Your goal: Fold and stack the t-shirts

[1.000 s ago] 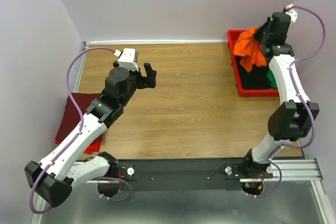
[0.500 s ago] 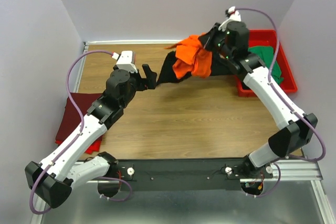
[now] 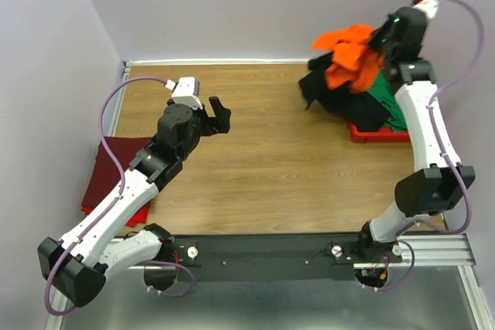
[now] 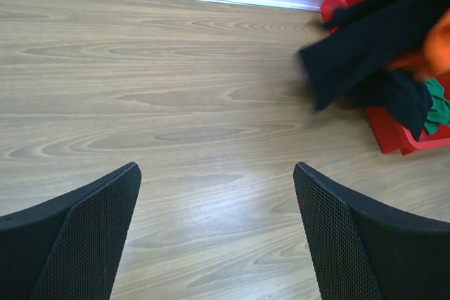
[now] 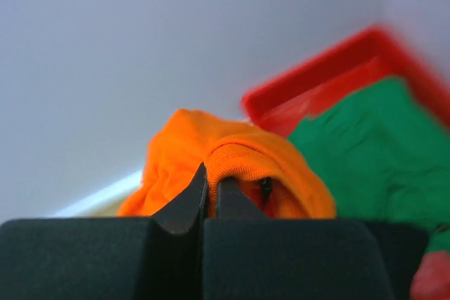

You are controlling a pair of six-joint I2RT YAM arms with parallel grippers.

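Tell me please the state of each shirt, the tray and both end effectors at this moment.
left end effector: open, empty.
right end effector: shut on the orange shirt.
orange shirt: lifted above the tray.
black shirt: hanging under it, partly outside the tray.
green shirt: lying in the tray.
maroon shirt: lying flat, far left.
red shirt: under the maroon one.
tray: holds shirts.

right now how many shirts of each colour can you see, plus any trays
orange t-shirt: 1, pinched in the right gripper
black t-shirt: at least 1, hanging out of the tray
green t-shirt: 1
maroon t-shirt: at least 1, partly hidden under the left arm
red t-shirt: at least 1, under the maroon one
red tray: 1
total: at least 6 things, 5 of them shirts
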